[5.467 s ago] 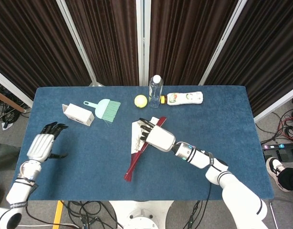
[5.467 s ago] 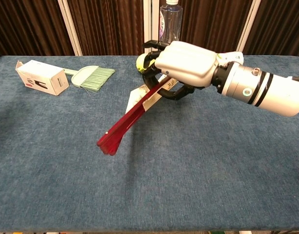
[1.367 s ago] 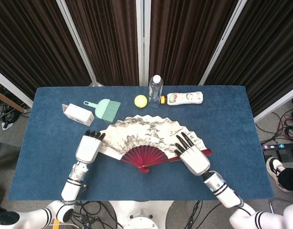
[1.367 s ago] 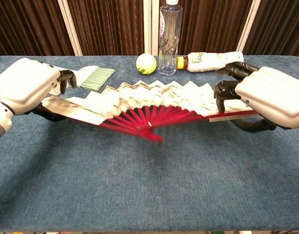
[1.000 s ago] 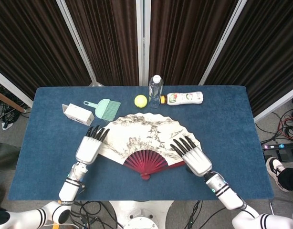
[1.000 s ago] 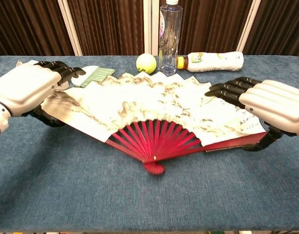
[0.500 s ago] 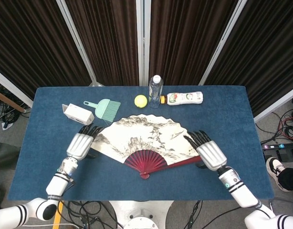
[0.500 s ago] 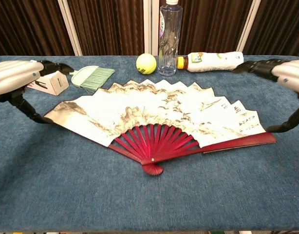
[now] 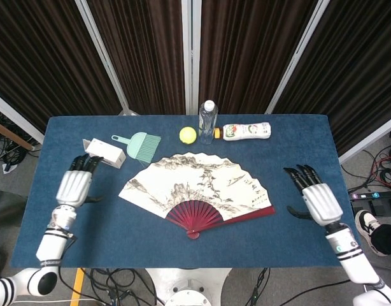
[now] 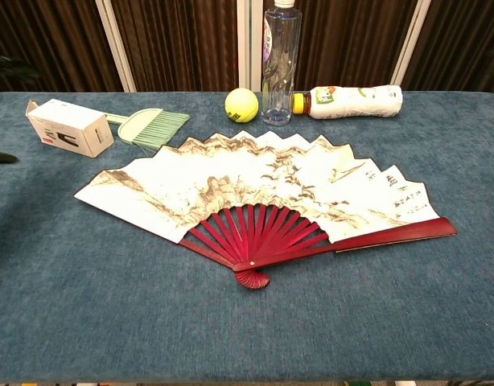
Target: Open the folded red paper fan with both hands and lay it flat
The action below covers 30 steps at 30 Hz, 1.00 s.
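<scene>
The fan point(image 9: 195, 190) lies fully spread and flat at the centre of the table point(image 9: 297, 146), paper leaf toward the top of the frame, red ribs converging on the pivot toward the bottom edge. In the chest view the fan point(image 10: 263, 197) fills the middle of the frame, its red guard stick running out to the right. The left hand point(image 9: 74, 186) is at the left of the head view, well apart from the fan's left tip, fingers extended and apart, holding nothing. The right hand point(image 9: 318, 199) is at the right of the head view, clear of the fan's right guard stick, fingers likewise extended and apart, holding nothing. Neither hand touches the fan. The chest view shows neither hand clearly. Along the upper part of the table, left to right, are a white box point(image 9: 104, 153), a green brush point(image 9: 138, 145), a yellow ball point(image 9: 187, 134), an upright clear bottle point(image 9: 207, 121) and a second bottle point(image 9: 245, 131) lying on its side. The box is just beside the left hand's fingertips.
</scene>
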Each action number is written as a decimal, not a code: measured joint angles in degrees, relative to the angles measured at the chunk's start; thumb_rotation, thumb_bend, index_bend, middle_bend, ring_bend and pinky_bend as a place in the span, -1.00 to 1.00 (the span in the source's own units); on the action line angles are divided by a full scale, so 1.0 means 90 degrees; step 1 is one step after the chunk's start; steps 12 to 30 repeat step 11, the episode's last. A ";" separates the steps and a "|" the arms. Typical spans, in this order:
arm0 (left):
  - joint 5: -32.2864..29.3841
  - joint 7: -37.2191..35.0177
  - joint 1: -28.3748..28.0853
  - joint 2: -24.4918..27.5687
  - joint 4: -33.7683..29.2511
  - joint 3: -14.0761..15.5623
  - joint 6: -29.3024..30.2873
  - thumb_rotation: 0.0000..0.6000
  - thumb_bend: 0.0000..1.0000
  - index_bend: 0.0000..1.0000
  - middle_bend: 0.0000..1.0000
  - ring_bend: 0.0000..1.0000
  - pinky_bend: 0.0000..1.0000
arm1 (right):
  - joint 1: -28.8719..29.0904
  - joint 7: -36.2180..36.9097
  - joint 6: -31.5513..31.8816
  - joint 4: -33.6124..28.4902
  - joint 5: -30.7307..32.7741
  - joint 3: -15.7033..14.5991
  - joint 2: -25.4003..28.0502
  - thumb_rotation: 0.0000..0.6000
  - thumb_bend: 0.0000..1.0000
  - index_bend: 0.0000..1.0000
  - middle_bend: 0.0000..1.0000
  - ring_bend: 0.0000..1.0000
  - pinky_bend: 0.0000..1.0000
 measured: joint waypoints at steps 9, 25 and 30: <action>0.0583 -0.0500 0.1258 0.0552 0.0067 0.0486 0.1351 1.00 -1.00 -0.73 -0.74 -0.90 -0.84 | -0.1040 0.0710 0.1038 0.0309 0.0005 -0.0108 0.0214 1.00 -0.67 -0.90 -0.66 -1.00 -1.00; 0.0600 -0.0390 0.1488 0.0668 -0.0207 0.0579 0.1558 1.00 -1.00 -0.73 -0.74 -0.90 -0.84 | -0.1235 0.0706 0.1148 0.0219 0.0040 -0.0159 0.0250 1.00 -0.67 -0.90 -0.66 -1.00 -1.00; 0.0600 -0.0390 0.1488 0.0668 -0.0207 0.0579 0.1558 1.00 -1.00 -0.73 -0.74 -0.90 -0.84 | -0.1235 0.0706 0.1148 0.0219 0.0040 -0.0159 0.0250 1.00 -0.67 -0.90 -0.66 -1.00 -1.00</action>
